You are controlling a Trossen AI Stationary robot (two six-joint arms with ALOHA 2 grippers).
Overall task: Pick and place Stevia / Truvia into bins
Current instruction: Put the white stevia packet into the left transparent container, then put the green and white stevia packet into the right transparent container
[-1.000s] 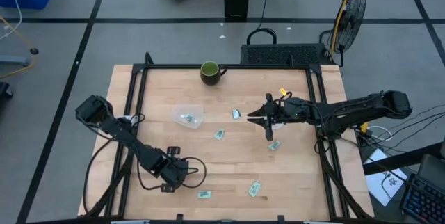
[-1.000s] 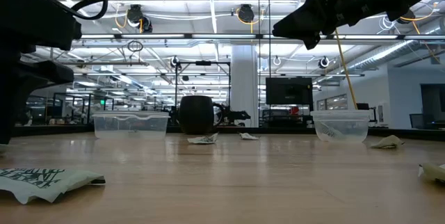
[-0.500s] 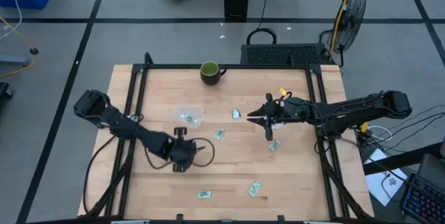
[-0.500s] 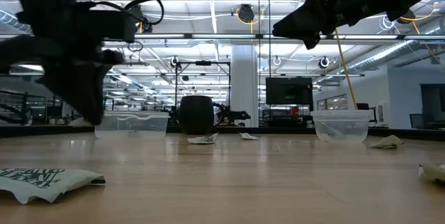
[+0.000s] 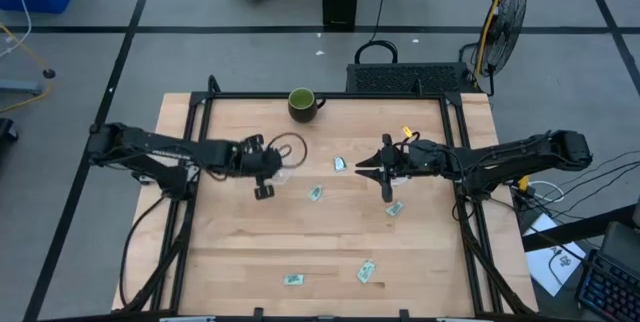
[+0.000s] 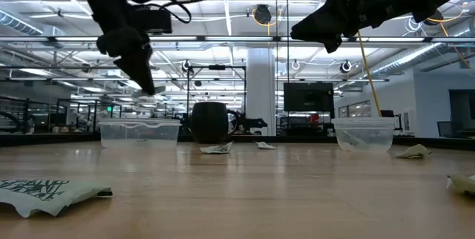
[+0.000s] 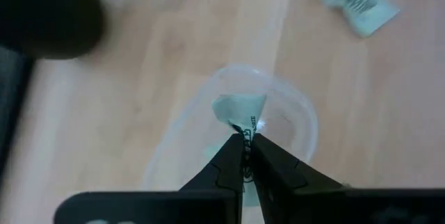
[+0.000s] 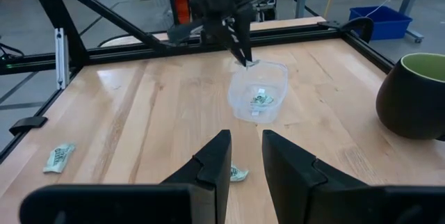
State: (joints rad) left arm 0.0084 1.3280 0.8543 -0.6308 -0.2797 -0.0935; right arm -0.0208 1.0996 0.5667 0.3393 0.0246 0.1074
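My left gripper (image 5: 264, 170) hovers over the clear rounded-square tub (image 7: 292, 109), shut on a pale green sachet (image 7: 240, 107). It also shows above the tub (image 6: 139, 131) in the low view. One sachet (image 8: 261, 100) lies inside the tub (image 8: 259, 92). My right gripper (image 8: 245, 160) is open and waits above the table's right middle (image 5: 385, 170). The round clear cup (image 6: 364, 133) stands on the table. Loose sachets lie flat on the wood (image 5: 340, 163), (image 5: 316, 194), (image 5: 394, 208), (image 5: 366, 271), (image 5: 293, 280). My left gripper pinches the pale green sachet between its two fingertips (image 7: 233, 156) by its nearer end (image 7: 243, 128). The fingers come from above, slanting down. The sachet is lifted clear and sticks out past the tips over the tub's opening.
A dark green mug (image 5: 303, 104) stands near the table's far edge, and shows large in the right wrist view (image 8: 417, 95). A black frame (image 5: 200, 112) borders the wooden table. One sachet (image 8: 236, 174) lies on the table below my right gripper. Loose sachets lie on the table's near half.
My left gripper has swung from the table's near edge toward the far edge and risen, and it now stands over the rounded-square tub. The right arm has kept still, and the loose sachets lie where they were.
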